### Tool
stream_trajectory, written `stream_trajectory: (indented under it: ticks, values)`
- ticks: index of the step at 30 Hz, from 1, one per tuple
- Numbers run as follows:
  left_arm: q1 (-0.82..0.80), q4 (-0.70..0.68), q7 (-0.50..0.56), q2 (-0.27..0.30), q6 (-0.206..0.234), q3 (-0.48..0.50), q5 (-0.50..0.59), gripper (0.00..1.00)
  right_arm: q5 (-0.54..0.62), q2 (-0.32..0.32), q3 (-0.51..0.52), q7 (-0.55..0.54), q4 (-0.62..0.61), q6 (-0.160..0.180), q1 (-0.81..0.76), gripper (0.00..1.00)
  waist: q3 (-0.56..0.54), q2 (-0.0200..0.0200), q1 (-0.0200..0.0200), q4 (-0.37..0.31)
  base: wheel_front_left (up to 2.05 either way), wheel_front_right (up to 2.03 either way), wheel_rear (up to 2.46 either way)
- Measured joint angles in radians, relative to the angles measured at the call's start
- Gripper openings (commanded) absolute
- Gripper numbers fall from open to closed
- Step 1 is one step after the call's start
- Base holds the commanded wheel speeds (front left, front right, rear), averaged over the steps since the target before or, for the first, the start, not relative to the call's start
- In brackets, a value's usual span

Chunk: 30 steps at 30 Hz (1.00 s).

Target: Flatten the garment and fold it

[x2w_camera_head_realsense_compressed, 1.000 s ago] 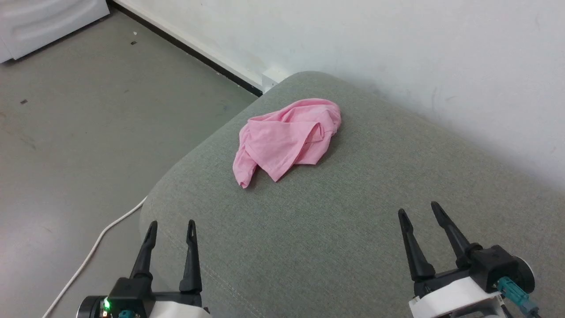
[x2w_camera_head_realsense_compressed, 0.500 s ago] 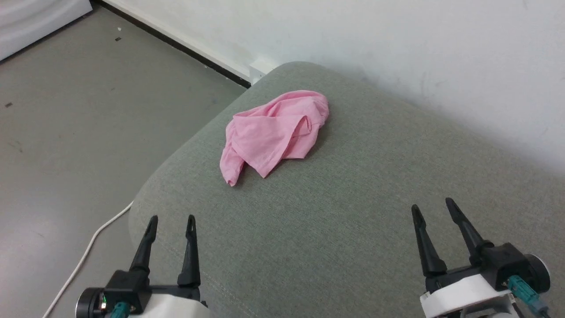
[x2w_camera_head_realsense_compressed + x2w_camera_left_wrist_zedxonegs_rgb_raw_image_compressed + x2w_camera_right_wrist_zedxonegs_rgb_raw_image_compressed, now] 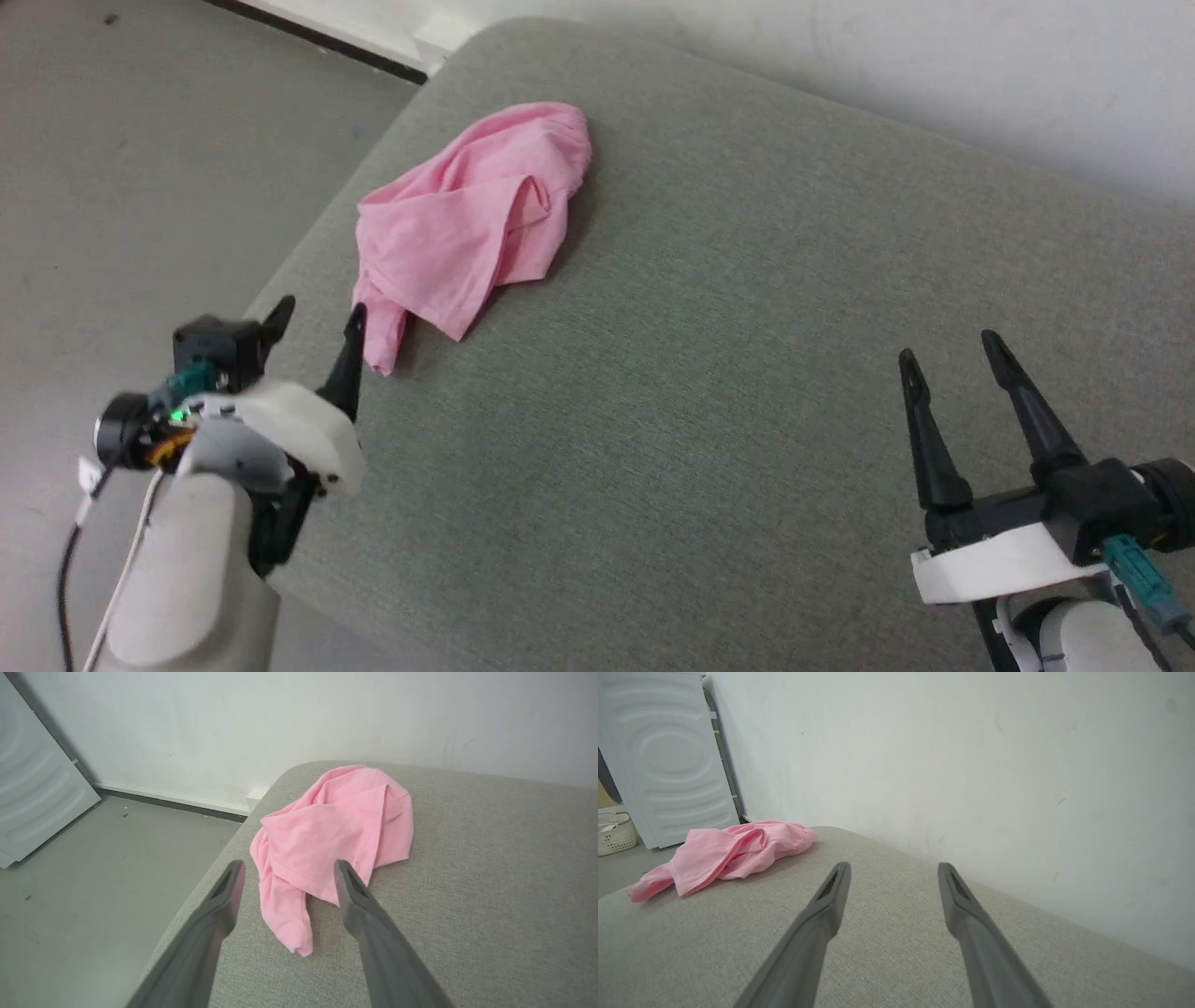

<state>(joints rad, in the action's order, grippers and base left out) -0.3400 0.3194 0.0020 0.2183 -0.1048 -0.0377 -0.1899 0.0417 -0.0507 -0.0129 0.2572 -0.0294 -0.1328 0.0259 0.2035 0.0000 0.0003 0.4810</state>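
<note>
The garment point(image 3: 471, 219) is a crumpled pink cloth lying near the far left corner of a grey-green cushioned surface point(image 3: 709, 373). In the left wrist view the garment point(image 3: 336, 830) sits just beyond the fingers, its lowest corner hanging toward the cushion's edge. My left gripper point(image 3: 317, 322) is open, raised over the cushion's left edge, its tips close to the garment's near corner without touching it. My right gripper point(image 3: 948, 359) is open and empty at the lower right, far from the cloth. From the right wrist the garment point(image 3: 733, 856) appears at the left.
Grey floor point(image 3: 140, 168) lies to the left of the cushion, with a white wall point(image 3: 934, 56) behind it. A white appliance panel point(image 3: 668, 756) stands by the wall with a small white basket point(image 3: 614, 833) beside it. A white cable point(image 3: 121, 579) hangs by my left arm.
The head camera has tilted down and shifted. My left arm has come down slightly and reached forward, bringing its open fingers up to the garment's near corner. The right gripper has shifted and come down slightly.
</note>
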Motion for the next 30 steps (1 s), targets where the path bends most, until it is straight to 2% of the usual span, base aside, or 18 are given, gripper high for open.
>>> stream_trajectory:
  ticks: [6, 11, 20, 21, 22, 26, 30]
  values:
    - [-0.192, 0.168, 0.155, 0.11, -0.019, -0.059, -0.067, 1.0, 0.015, 0.0, 0.002, -0.001, -0.031, 0.0, 0.04, 1.0, 0.094, 0.0, 0.0, -0.069, 0.0, 0.0, 0.0]
    - [-0.302, 0.264, 0.258, 0.193, -0.02, -0.164, -0.163, 1.0, 0.019, -0.001, -0.002, -0.001, -0.05, 0.0, 0.06, 1.0, 0.162, 0.0, -0.0002, -0.13, 0.0, 0.0, 0.0]
    - [-0.406, 0.444, 0.425, 0.281, -0.023, -0.22, -0.344, 1.0, 0.019, -0.002, 0.002, -0.001, -0.051, 0.0, 0.084, 1.0, 0.256, 0.0, -0.0003, -0.232, 0.0, 0.0, 0.0]
    - [-0.412, 0.451, 0.446, 0.294, -0.026, -0.223, -0.366, 0.13, 0.019, -0.002, 0.002, -0.001, -0.051, 0.0, 0.086, 1.0, 0.262, 0.0, -0.0005, -0.242, 0.0, 0.0, 0.0]
    - [-0.418, 0.457, 0.468, 0.305, -0.026, -0.228, -0.39, 0.0, 0.019, -0.002, 0.003, -0.001, -0.05, 0.0, 0.088, 1.0, 0.268, 0.0, -0.0006, -0.251, 0.0, 0.0, 0.0]
    - [-0.421, 0.461, 0.483, 0.341, -0.025, -0.236, -0.461, 0.0, 0.016, -0.002, 0.009, -0.001, -0.037, 0.0, 0.089, 1.0, 0.278, 0.0001, -0.0004, -0.279, 0.0, 0.0, 0.0]
    - [-0.398, 0.473, 0.398, 0.356, -0.026, -0.249, -0.479, 0.0, 0.009, -0.001, 0.007, 0.0, -0.019, 0.0, 0.089, 1.0, 0.256, 0.0, -0.0003, -0.287, 0.0, 0.0, 0.0]
